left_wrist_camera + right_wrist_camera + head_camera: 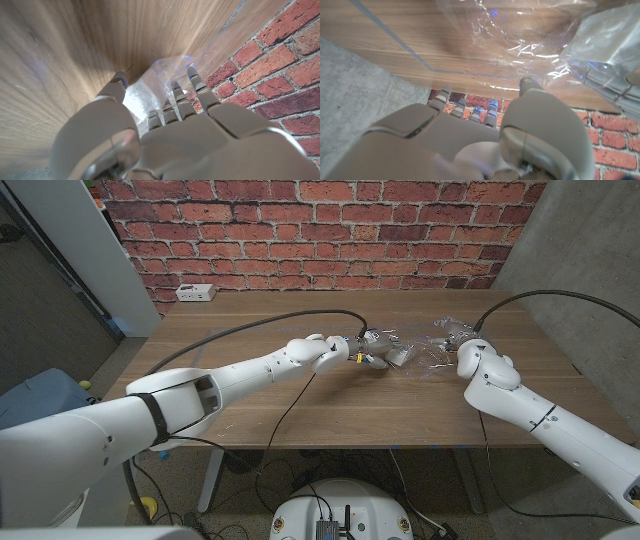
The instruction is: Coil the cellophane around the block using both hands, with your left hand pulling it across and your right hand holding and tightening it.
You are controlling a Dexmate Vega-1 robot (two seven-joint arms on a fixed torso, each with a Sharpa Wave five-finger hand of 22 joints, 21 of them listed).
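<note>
A small block (388,354) lies wrapped in clear cellophane (440,342) at the middle of the wooden table (300,410). My left hand (340,352) grips the wrapped block (142,97), thumb on one side and fingers (181,95) on the other. The loose cellophane (520,40) spreads crinkled over the table from the block (610,42) toward my right hand (478,366). My right hand (485,130) stands at the sheet's near edge, fingers apart, thumb tip at the film, nothing pinched.
A small white box lies at the table's far left corner. Black cables (250,330) run over the table along both arms. A brick wall (320,230) stands behind the table.
</note>
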